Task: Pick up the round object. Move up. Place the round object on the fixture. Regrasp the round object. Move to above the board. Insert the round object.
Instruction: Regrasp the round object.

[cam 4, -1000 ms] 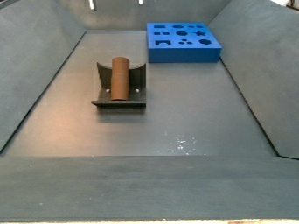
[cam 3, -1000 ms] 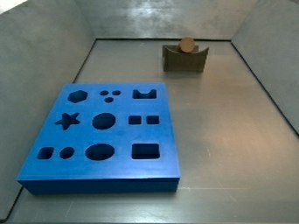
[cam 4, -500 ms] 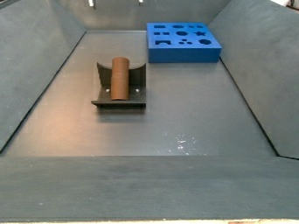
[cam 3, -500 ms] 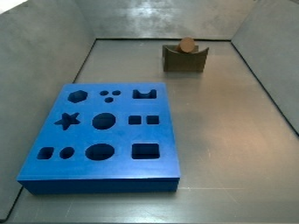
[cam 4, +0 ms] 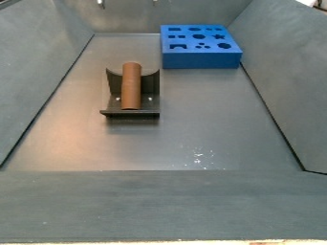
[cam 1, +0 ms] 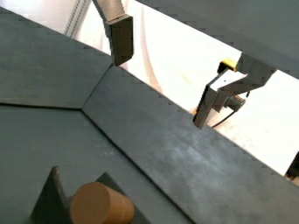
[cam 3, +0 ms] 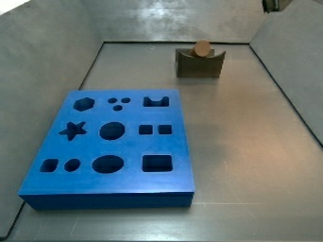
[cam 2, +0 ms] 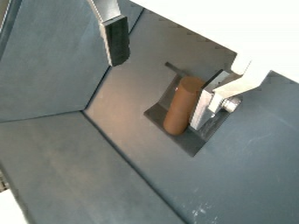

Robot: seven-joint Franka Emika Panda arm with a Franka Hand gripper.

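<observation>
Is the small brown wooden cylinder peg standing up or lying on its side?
Lying on its side. The brown wooden cylinder peg rests lengthwise in the dark fixture; the open gripper is above it, apart.

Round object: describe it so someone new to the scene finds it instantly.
Start at the blue board, then look across the grey floor to the fixture, the small dark block near the far wall. The round object lies in its cradle, a brown wooden cylinder with a lighter tan end. It is the only wood-coloured thing here; the claw hangs open above it.

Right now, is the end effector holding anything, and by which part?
Nothing. The end effector is open and empty, high above the round object, which lies in the fixture.
</observation>
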